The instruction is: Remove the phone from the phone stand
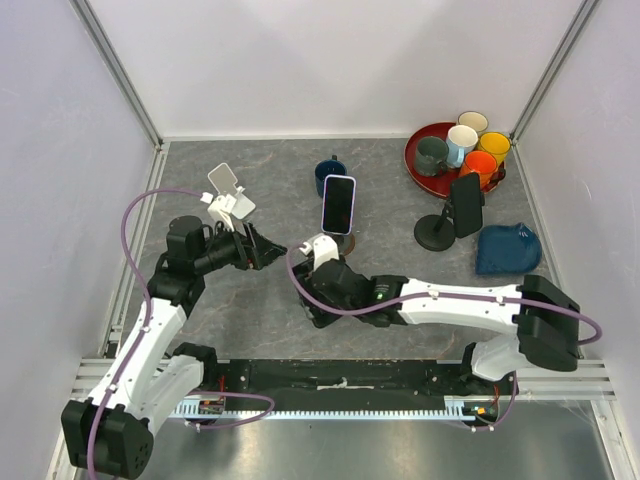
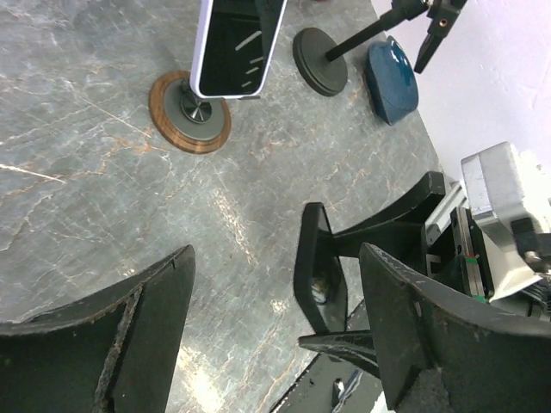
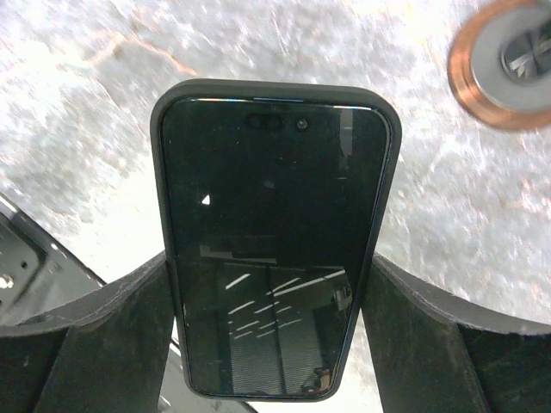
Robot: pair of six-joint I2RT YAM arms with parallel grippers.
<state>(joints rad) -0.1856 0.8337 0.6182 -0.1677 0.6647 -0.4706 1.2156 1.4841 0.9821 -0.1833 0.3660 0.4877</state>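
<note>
My right gripper (image 3: 269, 262) is shut on a phone in a dark case (image 3: 271, 215), its fingers (image 3: 112, 335) pressed against both long sides, screen toward the camera, above the table. In the top view this gripper (image 1: 322, 295) is near the table's middle front and its wrist hides the dark phone. A second phone in a pale lilac case (image 1: 338, 203) stands upright on a stand with a round wooden base (image 2: 189, 112). A black stand (image 1: 437, 232) to the right has a dark holder. My left gripper (image 1: 265, 247) is open and empty, left of the wooden stand.
A white stand (image 1: 228, 195) stands at the back left, close to the left arm. A dark blue mug (image 1: 328, 172) is behind the lilac phone. A red tray (image 1: 415, 165) with several cups sits back right. A blue cloth-like object (image 1: 507, 250) lies at the right.
</note>
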